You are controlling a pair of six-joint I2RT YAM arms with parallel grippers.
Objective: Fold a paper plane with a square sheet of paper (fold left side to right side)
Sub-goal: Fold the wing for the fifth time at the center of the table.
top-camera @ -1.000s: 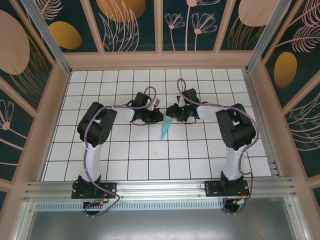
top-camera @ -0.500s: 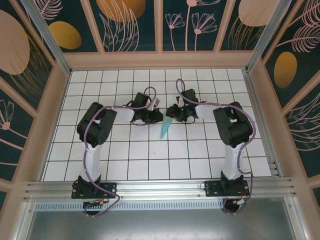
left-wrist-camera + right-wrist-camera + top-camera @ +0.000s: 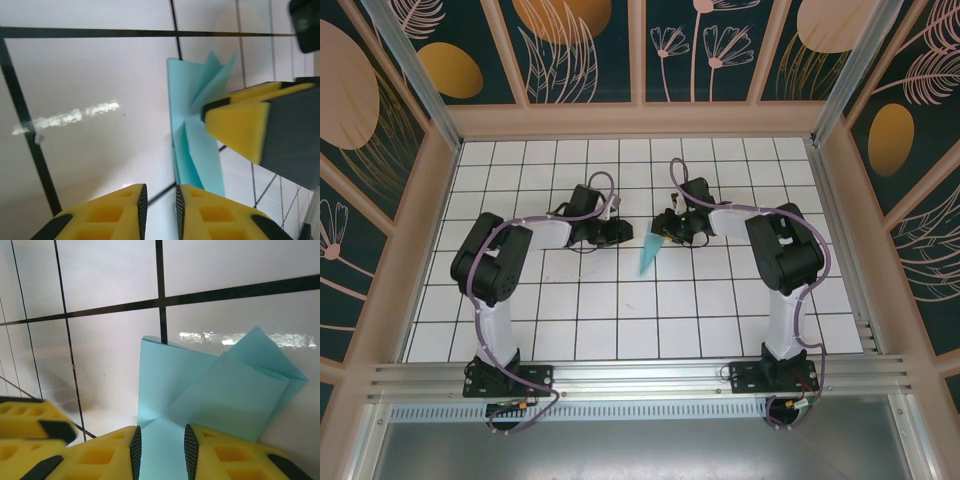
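The paper plane (image 3: 650,257) is a slim light turquoise dart lying flat on the white grid, its tip toward the arm bases. My right gripper (image 3: 664,234) is at its wide far end. In the right wrist view its jaws (image 3: 160,445) stand apart over the folded paper (image 3: 200,390), which shows flat in the gap. My left gripper (image 3: 623,234) sits just left of the paper. Its jaws (image 3: 159,200) are a narrow slit apart with only table between them, and the paper (image 3: 192,115) lies just beyond. The right gripper's yellow finger (image 3: 240,130) rests on the paper's far edge.
The white tiled table (image 3: 620,320) is boxed in by wooden walls on three sides. An aluminium rail (image 3: 640,375) runs along the near edge by the arm bases. The left gripper's fingers (image 3: 25,412) show low left in the right wrist view.
The left arm has drawn back to the left. Its jaws have parted slightly and come off the paper. The right gripper and the paper have barely moved.
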